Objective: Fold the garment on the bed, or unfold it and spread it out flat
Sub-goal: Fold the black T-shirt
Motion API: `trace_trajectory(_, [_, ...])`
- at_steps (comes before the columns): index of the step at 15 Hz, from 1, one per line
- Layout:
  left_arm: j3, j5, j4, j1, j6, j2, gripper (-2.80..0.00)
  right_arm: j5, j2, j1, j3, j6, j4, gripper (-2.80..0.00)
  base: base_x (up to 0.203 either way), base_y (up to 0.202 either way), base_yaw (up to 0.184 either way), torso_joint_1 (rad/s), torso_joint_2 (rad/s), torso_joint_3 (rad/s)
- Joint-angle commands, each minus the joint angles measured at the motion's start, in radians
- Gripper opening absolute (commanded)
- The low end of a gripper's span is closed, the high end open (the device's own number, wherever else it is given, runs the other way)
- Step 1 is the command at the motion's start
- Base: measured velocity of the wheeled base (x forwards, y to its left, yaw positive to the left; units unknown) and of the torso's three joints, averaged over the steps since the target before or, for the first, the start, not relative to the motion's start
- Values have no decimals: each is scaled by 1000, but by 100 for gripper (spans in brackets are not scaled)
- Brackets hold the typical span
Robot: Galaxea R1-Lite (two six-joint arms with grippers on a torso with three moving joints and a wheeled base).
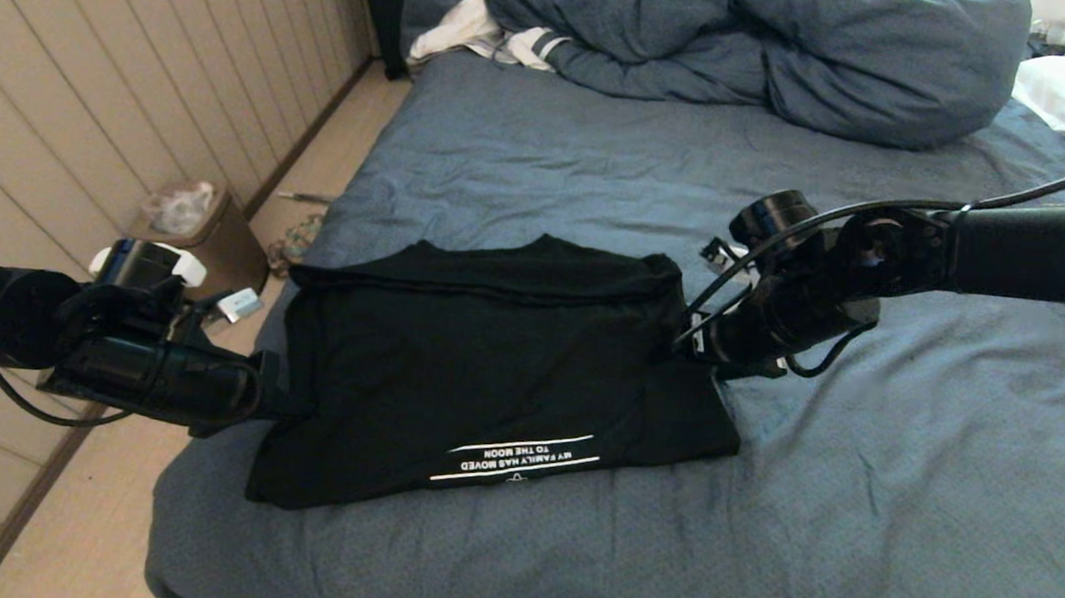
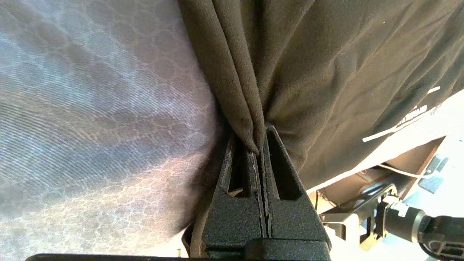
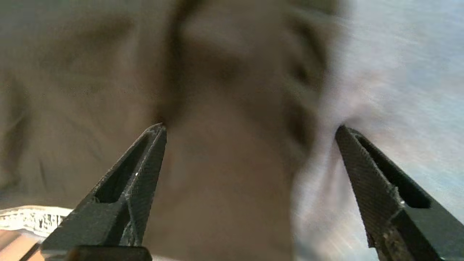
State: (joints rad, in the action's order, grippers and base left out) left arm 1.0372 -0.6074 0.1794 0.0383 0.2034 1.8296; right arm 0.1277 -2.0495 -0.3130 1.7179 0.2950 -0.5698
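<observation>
The T-shirt (image 1: 491, 370) lies folded into a rough rectangle on the bed (image 1: 853, 503), near the bed's left edge and toward its near end, with the white lettering facing up and reading upside down from where I look. Its far side is a doubled fold, so I judge the folding is well along rather than just begun.

My left gripper (image 2: 259, 145) has its fingers pressed together on a doubled edge of the shirt at the side nearest the bed's left edge. I think that pinch is there to anchor the cloth so the layers do not slide while the other side is handled. In my left wrist view the fabric runs straight up out of the tips, taut and creased.

My right gripper (image 3: 250, 127) sits at the shirt's opposite side, toward the middle of the bed, with its fingers spread wide and nothing between them. The cloth is just ahead of the tips, blurred, and I cannot tell whether they touch it. I judge I have either let go of that edge or am about to take it; from this alone I cannot say which.

Beyond the shirt, a bunched blue duvet (image 1: 751, 44) is heaped at the far end of the bed, well apart from my work.
</observation>
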Motion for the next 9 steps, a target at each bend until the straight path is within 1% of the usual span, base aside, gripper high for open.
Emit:
trace_trajectory(1, [-2,-3,0,-1,1,5,-280,1,-43,-18,6,12,7,0,0,0,0,0,0,0])
trace_trajectory(2, [-2,-3,0,0,1,7,-280,1,-46,-24,6,19,7,-280,0,0,0,0,0,0])
trace_trajectory(9, [-7,0,3,1,1,-7,-280,3,-23,-32,-10,26,7,-280,0,0,0,0,0,0])
